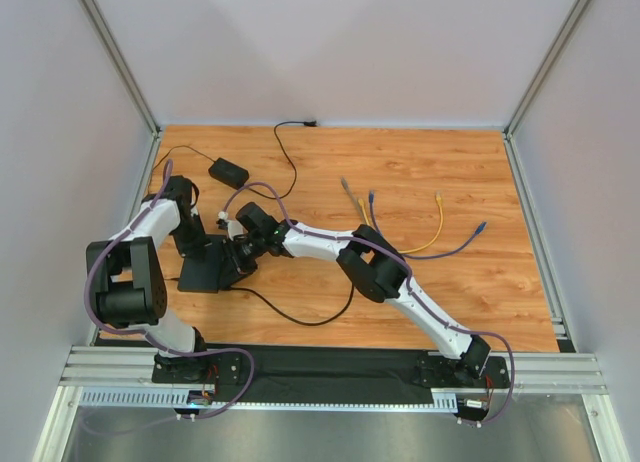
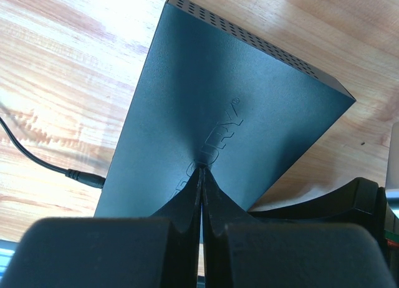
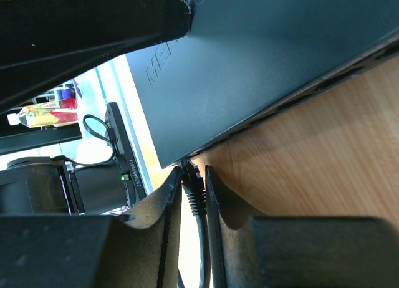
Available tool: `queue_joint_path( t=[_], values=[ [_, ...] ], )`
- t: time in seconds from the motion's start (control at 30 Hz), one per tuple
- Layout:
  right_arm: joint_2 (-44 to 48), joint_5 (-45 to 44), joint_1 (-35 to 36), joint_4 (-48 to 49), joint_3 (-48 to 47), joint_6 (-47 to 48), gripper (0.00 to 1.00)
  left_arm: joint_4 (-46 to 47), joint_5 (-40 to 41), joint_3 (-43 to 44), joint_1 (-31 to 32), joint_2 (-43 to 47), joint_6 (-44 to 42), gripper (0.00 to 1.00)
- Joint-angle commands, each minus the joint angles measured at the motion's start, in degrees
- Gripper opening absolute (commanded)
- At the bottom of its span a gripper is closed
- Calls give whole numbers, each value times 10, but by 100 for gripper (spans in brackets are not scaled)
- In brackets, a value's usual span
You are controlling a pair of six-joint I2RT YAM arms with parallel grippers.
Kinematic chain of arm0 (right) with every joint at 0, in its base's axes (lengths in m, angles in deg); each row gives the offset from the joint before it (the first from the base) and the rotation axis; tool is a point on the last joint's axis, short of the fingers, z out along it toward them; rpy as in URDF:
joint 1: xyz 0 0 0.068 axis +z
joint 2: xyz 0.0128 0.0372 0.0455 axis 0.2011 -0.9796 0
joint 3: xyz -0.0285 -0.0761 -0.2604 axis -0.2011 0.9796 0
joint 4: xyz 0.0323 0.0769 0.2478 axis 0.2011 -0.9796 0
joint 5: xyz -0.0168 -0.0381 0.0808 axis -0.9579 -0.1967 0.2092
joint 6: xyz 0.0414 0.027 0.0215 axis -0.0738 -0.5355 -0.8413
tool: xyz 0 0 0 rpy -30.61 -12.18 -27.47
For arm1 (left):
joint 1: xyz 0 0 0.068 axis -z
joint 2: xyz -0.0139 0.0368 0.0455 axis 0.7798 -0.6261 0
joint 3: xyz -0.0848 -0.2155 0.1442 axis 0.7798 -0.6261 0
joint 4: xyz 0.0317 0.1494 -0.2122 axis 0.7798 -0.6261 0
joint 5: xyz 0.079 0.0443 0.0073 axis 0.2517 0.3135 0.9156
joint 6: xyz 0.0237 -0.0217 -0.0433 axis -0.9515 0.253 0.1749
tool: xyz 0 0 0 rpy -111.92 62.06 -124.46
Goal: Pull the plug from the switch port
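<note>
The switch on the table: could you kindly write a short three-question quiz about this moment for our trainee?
1. True or false: the left tool, shut, presses on top of the switch.
2. The right tool straddles: A) a yellow cable; B) a black plug; C) a power brick.
3. Is the plug out of its port yet?
Key: 1 true; 2 B; 3 no, it is still seated.

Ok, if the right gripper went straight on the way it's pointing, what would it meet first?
The plug sits between the fingers of the right gripper; straight on, the tips would likely meet the edge of the switch at that port first, though depth is unclear.
</note>
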Motion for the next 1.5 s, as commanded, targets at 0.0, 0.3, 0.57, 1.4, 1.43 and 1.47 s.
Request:
queue_joint_path(
  t=[0.0,0.3,0.57,1.4,1.43,1.47],
  values=[
    [-20,-31,9,-13,-19,-2,13,8,18,-10,2,-37,6,0],
    [-18,-11,9,-10,-15,12,0,9,19,-8,2,-49,5,0],
    [4,-36,8,-40,10,59,0,7,24,-6,1,-61,3,0],
    [46,-33,-7,-3,66,27,0,3,25,-2,2,-71,3,0],
    [48,-28,-10,20,73,21,0,3,25,-2,2,-71,3,0],
    [50,-40,-8,5,73,31,0,3,25,-3,2,-71,3,0]
  ],
)
